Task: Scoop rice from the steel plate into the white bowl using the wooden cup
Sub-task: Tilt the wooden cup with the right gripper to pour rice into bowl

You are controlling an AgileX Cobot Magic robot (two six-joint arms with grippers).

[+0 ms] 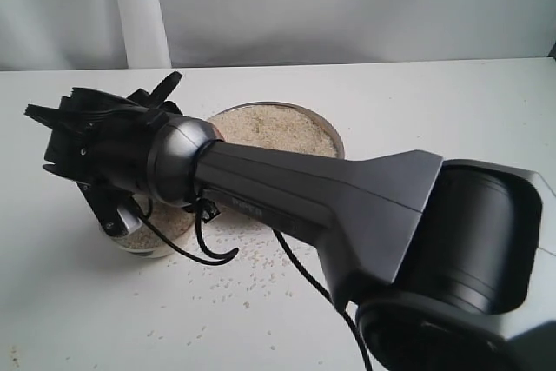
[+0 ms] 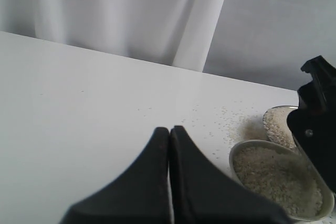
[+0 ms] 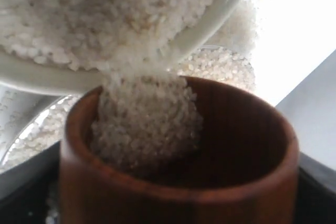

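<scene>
R fingers (image 3: 317,192): closed around the wooden cup (image 3: 173,192), one on each side of its wall. The cup is gripped, not free.
L fingers (image 2: 152,182): pressed together, tips touching, nothing between them. They are held well above bare counter (image 1: 434,102), off to the side.
Cup: tipped, mouth turned toward the white bowl (image 1: 161,248). A tongue of rice (image 3: 147,124) runs from the cup mouth to the bowl's inside.
Bowl: front-left on the counter, directly under the R wrist, mostly hidden by the arm in the room view. It already holds much rice.
Plate: the steel plate (image 1: 334,135) stands just beside the bowl, behind it and to the right, w/ a big heap on it.
Key relation: the cup's long axis leans across the bowl rim, lip just beside the rim; I cannot tell if they touch. The bowl lies straight ahead of the cup mouth. The R arm is the near one and the L arm stays apart.
Step (my judgement): pour stage, cup partly emptied.
Next, prob.: more tilt to empty the cup, then back to the plate.
Risk: loose grains (image 1: 252,280) already lie on the counter, so a fast tilt may spill more.
</scene>
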